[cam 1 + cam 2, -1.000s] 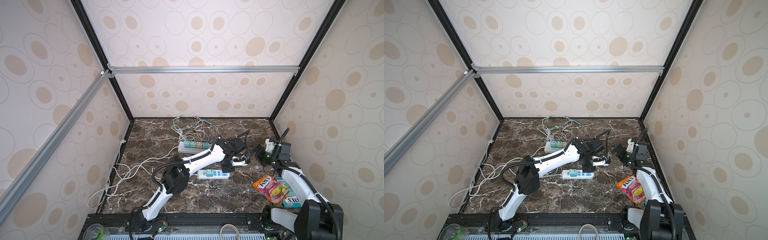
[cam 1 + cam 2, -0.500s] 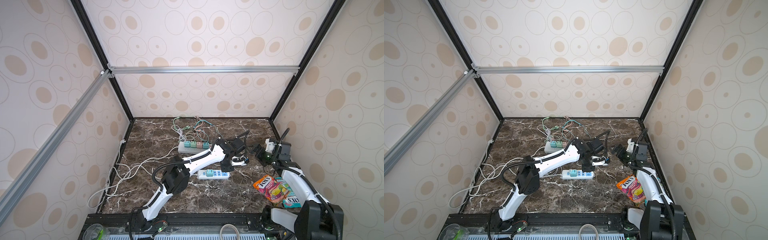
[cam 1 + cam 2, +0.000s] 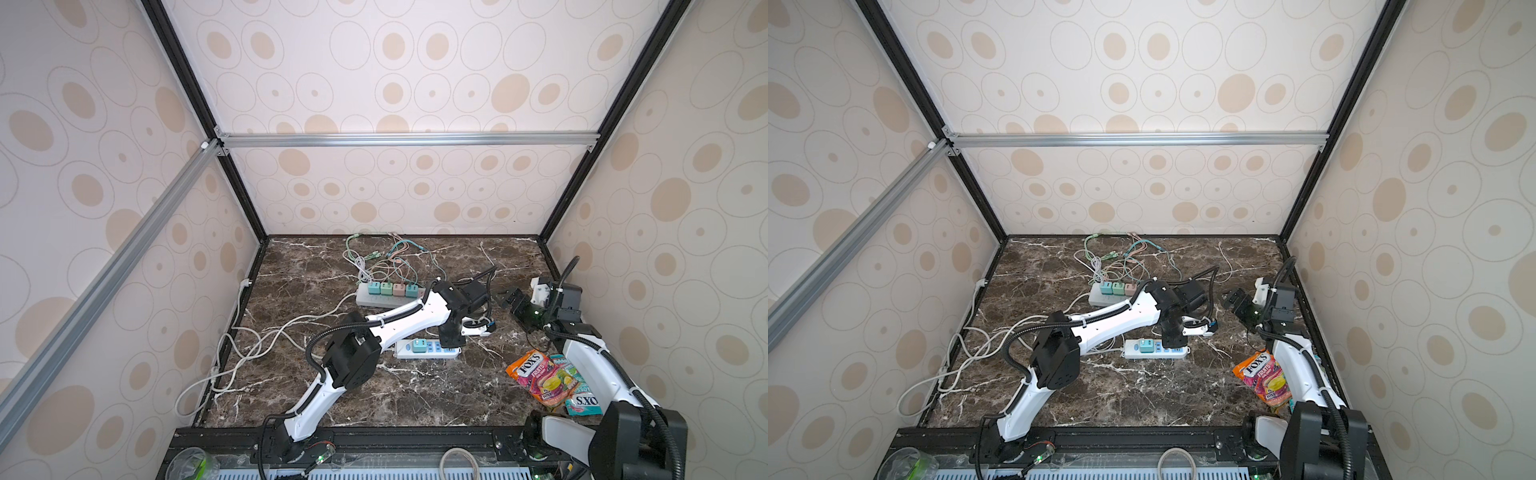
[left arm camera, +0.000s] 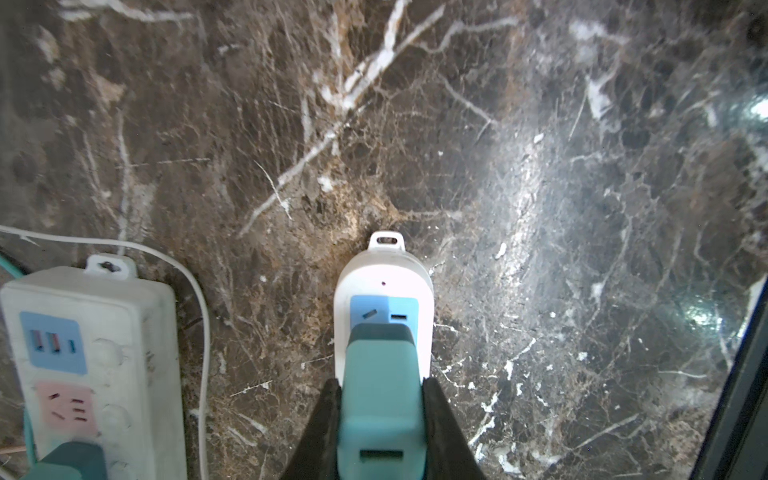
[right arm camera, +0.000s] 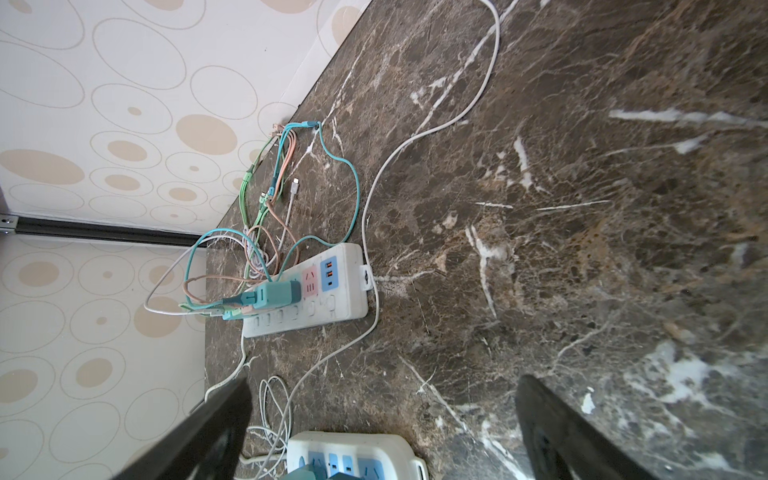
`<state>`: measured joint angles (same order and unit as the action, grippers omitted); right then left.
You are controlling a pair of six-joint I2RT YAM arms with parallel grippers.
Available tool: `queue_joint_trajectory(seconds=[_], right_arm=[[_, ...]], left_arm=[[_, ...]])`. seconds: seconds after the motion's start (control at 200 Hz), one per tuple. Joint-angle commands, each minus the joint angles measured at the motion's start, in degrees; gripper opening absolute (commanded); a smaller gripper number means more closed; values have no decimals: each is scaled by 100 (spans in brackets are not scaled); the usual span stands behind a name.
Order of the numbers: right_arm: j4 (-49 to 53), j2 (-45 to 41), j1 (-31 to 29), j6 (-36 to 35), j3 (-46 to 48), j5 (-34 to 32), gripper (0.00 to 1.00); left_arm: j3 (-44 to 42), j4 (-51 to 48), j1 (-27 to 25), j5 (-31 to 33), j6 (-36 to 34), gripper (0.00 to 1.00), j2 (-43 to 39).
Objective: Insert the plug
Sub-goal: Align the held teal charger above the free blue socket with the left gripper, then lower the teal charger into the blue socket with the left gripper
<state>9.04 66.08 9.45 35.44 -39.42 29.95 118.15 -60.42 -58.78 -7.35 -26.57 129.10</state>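
The jaws of the left gripper (image 4: 381, 381) are clamped on the flanks of a teal, block-shaped plastic plug (image 4: 380, 415), with a black finger (image 4: 324, 424) pressed against each side. The plug's darker nose meets the blue socket panel of a short white power strip (image 4: 382, 270), close to the strip's rounded end with the hanging tab. Whether the pins are fully home I cannot tell.

In both top views the left gripper (image 3: 452, 338) points down at the right end of that strip (image 3: 432, 348), just below the middle of the frame. A second teal plug (image 3: 417, 345) sits in the strip further left.

The jaws of the right gripper (image 5: 384, 384) stand wide apart with nothing between them. In a top view the right gripper (image 3: 512, 298) hovers at centre right, apart from the strip.

Above the short strip in the frame lies a longer white power strip (image 3: 365, 299). It carries a row of pastel chargers (image 3: 392, 289) and a tangle of coloured cables (image 3: 382, 257). Two bright sweet packets (image 3: 540, 376) lie at lower right on the dark marble bench (image 3: 415, 395).
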Motion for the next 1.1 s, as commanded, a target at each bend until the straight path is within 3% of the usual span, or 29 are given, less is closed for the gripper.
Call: queue_joint_trajectory(seconds=[0.0, 0.42, 0.835, 1.095], right_arm=[[100, -113, 12, -46, -13, -16, 100], [119, -98, 11, -34, -9, -33, 100], [140, -68, 5, -46, -55, -7, 100], [238, -60, 5, -97, -101, -40, 100]], left_arm=[[-169, -170, -58, -143, -77, 0, -69], [-193, -145, -108, -397, -146, 0, -42], [-107, -57, -107, 211, -367, 0, 372], [-135, 19, -114, 144, -434, 0, 463]])
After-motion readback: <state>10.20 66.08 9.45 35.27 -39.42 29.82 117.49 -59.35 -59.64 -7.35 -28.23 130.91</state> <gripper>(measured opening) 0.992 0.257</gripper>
